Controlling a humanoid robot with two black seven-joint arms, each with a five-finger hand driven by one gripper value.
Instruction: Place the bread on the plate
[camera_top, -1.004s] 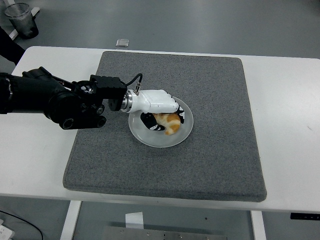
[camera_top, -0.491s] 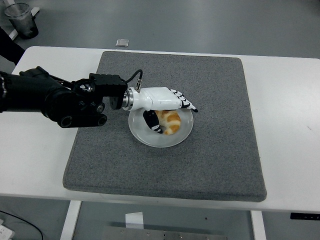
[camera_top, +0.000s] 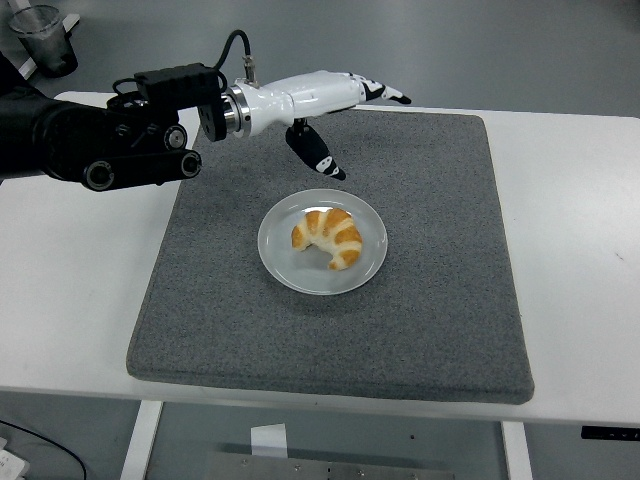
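Head view shows, at the left, the black left arm (camera_top: 90, 145) reaching in over the white table (camera_top: 80, 270), its white five-fingered left hand (camera_top: 320, 100) raised above the far part of the grey felt mat (camera_top: 440, 300), fingers stretched out flat, thumb hanging down, holding nothing. Straight nearer than the hand, well apart from it, the golden-brown croissant-shaped bread (camera_top: 328, 237) lies on the round white plate (camera_top: 275, 250) at the mat's middle. The placing step looks done; the step in hand is the retreat. The next move calls only for drawing the arm clear toward the left edge without brushing the plate. The right arm is out of view.
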